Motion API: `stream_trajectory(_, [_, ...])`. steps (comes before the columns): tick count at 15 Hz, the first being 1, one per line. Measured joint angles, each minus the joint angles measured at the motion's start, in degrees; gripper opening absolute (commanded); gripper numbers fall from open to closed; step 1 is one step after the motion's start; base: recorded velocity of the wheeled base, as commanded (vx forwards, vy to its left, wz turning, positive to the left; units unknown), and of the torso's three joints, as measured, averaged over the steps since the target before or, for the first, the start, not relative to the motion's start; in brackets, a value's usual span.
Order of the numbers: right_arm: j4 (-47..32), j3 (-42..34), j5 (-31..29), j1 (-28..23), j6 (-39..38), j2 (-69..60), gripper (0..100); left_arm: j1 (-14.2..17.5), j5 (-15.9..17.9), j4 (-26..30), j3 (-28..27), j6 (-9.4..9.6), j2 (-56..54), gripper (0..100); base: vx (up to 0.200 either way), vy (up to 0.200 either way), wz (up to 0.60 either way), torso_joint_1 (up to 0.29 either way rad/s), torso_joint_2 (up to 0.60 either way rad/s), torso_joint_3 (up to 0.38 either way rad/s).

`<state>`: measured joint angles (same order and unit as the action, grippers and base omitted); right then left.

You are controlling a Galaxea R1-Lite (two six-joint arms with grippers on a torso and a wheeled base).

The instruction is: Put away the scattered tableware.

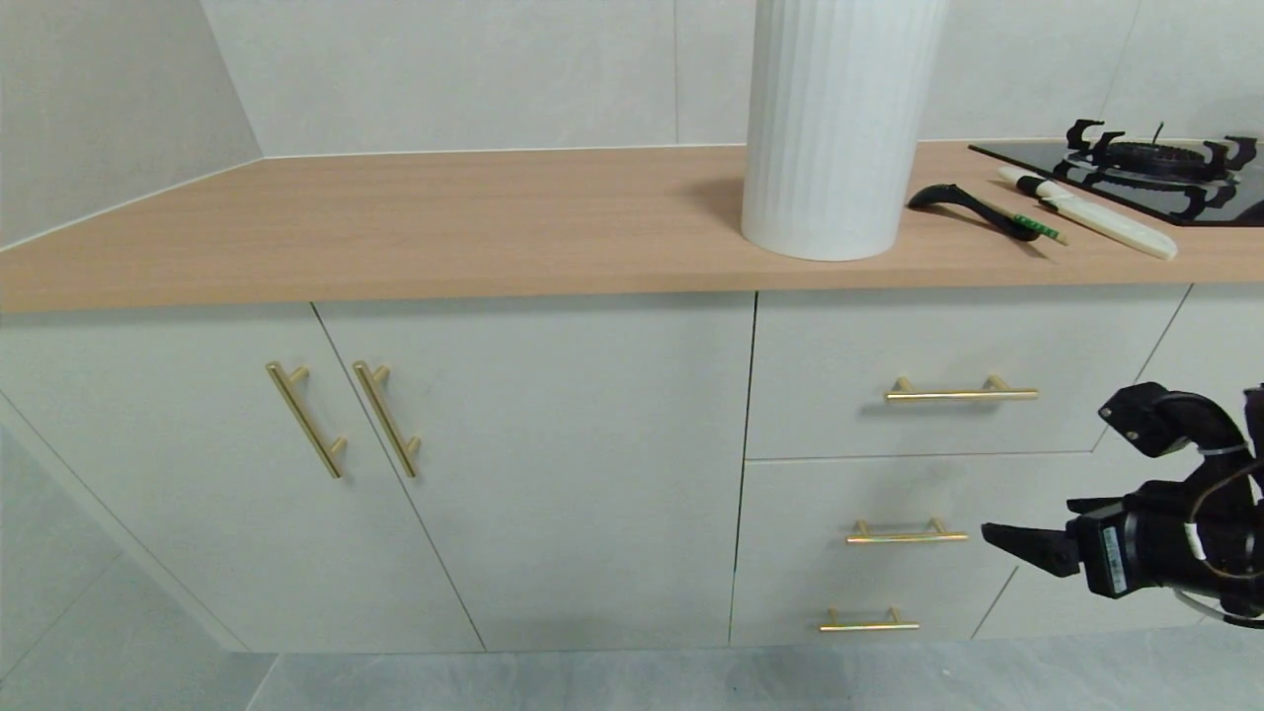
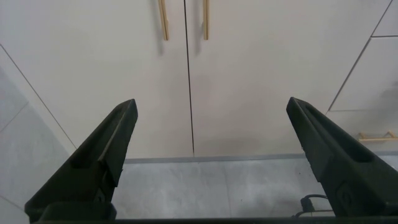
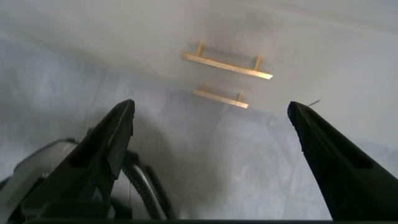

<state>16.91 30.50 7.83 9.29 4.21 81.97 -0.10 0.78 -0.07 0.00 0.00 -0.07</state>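
Head cam down at counter [image 1: 395,227], wrist cams low near cabinet fronts [image 2: 249,81], drawer handles [image 3: 227,65] shared

Here's the right arm [image 1: 1185,553], matte black all over, built from chunky rounded housings. There's a small white printed label [image 1: 1114,571] on the side of the wrist block. A white cable tie [image 1: 1220,450] wraps the upper housing, and thin dark cables [image 1: 1197,499] loop alongside. The right gripper [image 1: 1027,548] tapers to a sharp black point. Close up, the left gripper [image 2: 210,106] shows long black wedge fingers [image 2: 102,152], each with a recessed channel along it.
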Motion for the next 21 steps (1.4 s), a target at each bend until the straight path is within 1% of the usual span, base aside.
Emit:
stream_trajectory(2, [0.57,0.37,-0.06,1.26,-0.07,3.97,100,0.0,0.01,0.0,0.0,0.0,0.0,100,0.0,0.0,0.0,0.0,0.0,0.0])
stream_trajectory(6, [4.44,2.29,-0.22,3.22,-0.05,11.61,100,-0.01,0.0,0.0,0.0,0.0,0.0,100,0.0,0.0,0.0,0.0,0.0,0.0])
stream_trajectory(8, [7.34,2.46,-0.44,3.38,-0.16,14.86,100,0.0,-0.02,0.02,0.0,0.0,0.0,100,0.0,0.0,0.0,0.0,0.0,0.0])
stream_trajectory(10, [13.3,2.35,-1.65,3.38,-0.29,18.31,100,0.02,0.0,0.0,0.0,0.0,0.0,100,0.0,0.0,0.0,0.0,0.0,0.0])
stream_trajectory(14, [19.11,2.27,-4.57,3.11,-0.51,24.61,100,0.0,0.0,0.0,0.0,0.0,0.0,100,0.0,0.0,0.0,0.0,0.0,0.0])
stream_trajectory(17, [24.37,2.27,-6.72,2.72,-2.76,28.78,100,0.0,0.0,0.02,0.0,0.0,0.0,100,0.0,0.0,0.0,0.0,0.0,0.0])
stream_trajectory(21, [25.45,2.6,-7.01,2.06,-3.04,31.89,100,-0.01,0.0,0.02,0.0,0.0,0.0,100,0.0,0.0,0.0,0.0,0.0,0.0])
